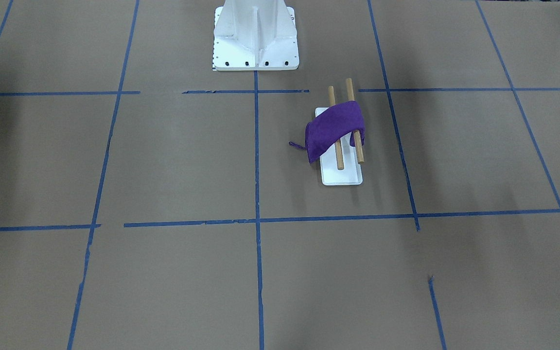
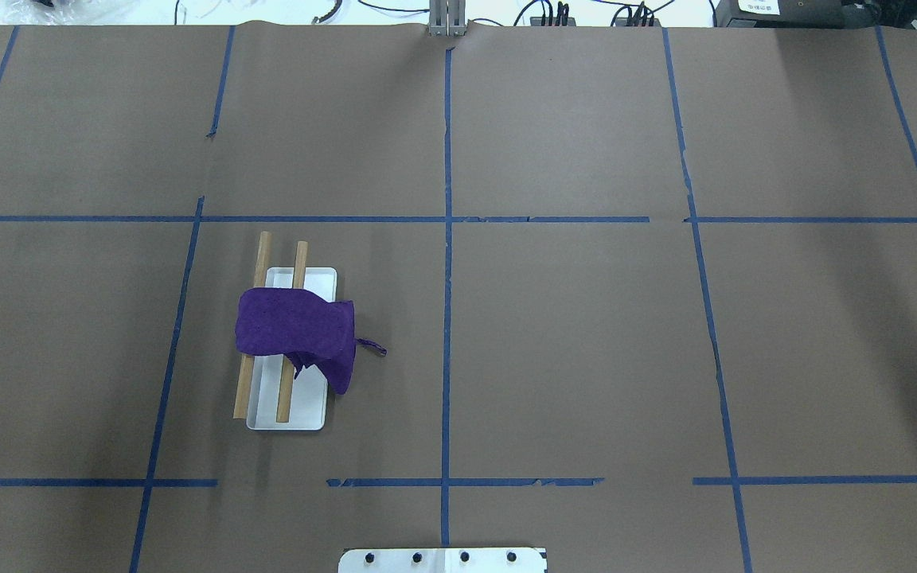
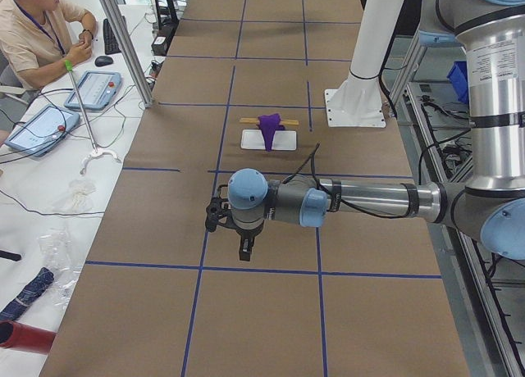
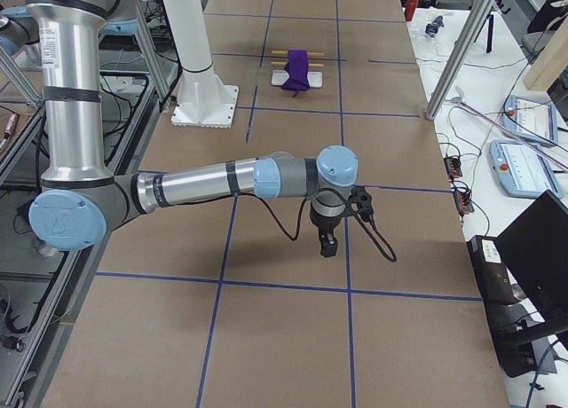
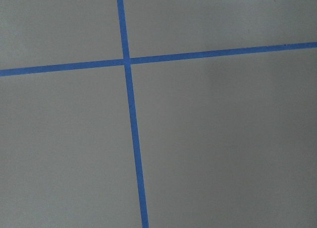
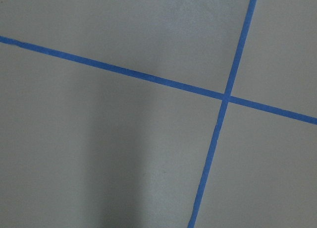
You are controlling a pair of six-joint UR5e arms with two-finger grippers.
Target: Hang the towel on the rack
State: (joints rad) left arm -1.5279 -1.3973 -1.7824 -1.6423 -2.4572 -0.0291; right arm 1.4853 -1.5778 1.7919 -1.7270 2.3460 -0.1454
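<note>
The purple towel [image 2: 295,330] lies draped across both wooden dowels of the rack [image 2: 299,418], one end hanging down the side with its loop tag [image 2: 371,346] touching the table. The same towel [image 1: 333,129] and the rack's white base [image 1: 343,177] show in the front view. My left gripper [image 3: 244,250] hovers over the table far from the rack, seen only in the left side view, so I cannot tell its state. My right gripper [image 4: 327,244] hangs likewise at the other end, state unclear. Both wrist views show only brown paper and blue tape.
The white robot pedestal [image 1: 255,39] stands behind the rack. Blue tape lines [image 2: 447,239] grid the brown table. A seated person [image 3: 37,33] and tablets [image 3: 41,131] are beside the table's far edge. Metal posts [image 4: 461,53] stand along that edge.
</note>
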